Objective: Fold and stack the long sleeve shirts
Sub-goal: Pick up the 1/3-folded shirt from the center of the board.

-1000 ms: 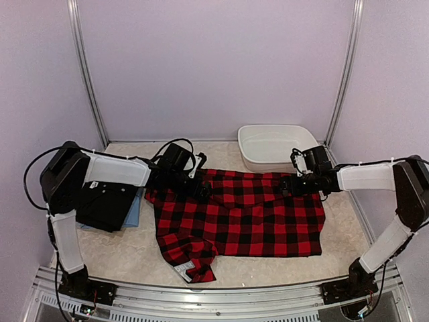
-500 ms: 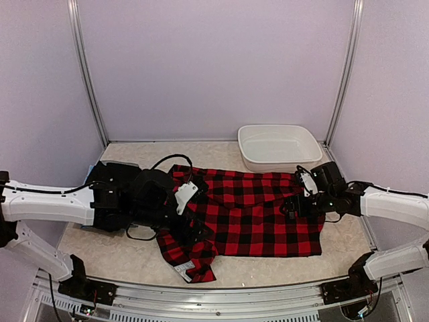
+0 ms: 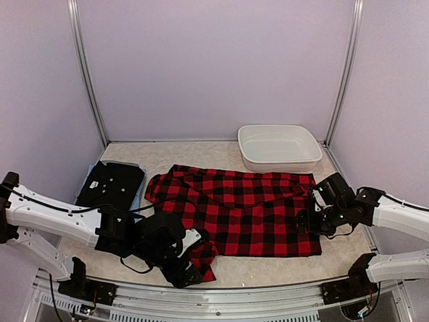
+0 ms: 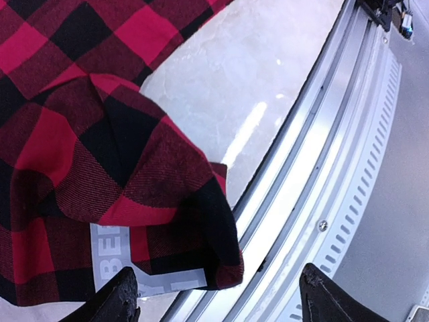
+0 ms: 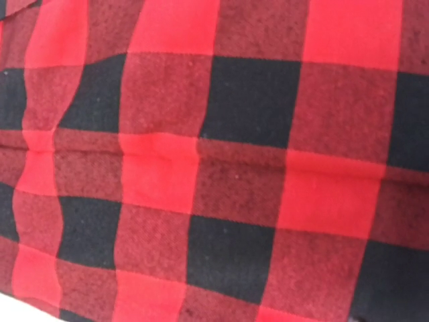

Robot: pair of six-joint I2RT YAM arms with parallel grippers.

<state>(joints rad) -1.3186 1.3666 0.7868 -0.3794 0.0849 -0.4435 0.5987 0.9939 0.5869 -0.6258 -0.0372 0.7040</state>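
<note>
Flannel shirt [image 3: 248, 211], red-black checked, corner rumpled

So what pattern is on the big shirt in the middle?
The shirt has red and black checks, clearest in the right wrist view.

We find the large red-and-black checked flannel shirt [image 3: 255, 215] spread across the middle of the pale speckled table [image 3: 268, 268], its long side running left to right. Behind its right end, near the back wall and apart from it, sits the white rectangular plastic basin [image 3: 278, 149]. Left of the flannel lies the folded black buttoned shirt [image 3: 110, 186], on top of a light blue shirt [image 3: 89, 180]. The left gripper [image 3: 190, 268] is at the flannel's near left corner, just behind the grooved aluminium front rail [image 3: 234, 295]. The right gripper [image 3: 310, 221] is over its right edge.
</note>
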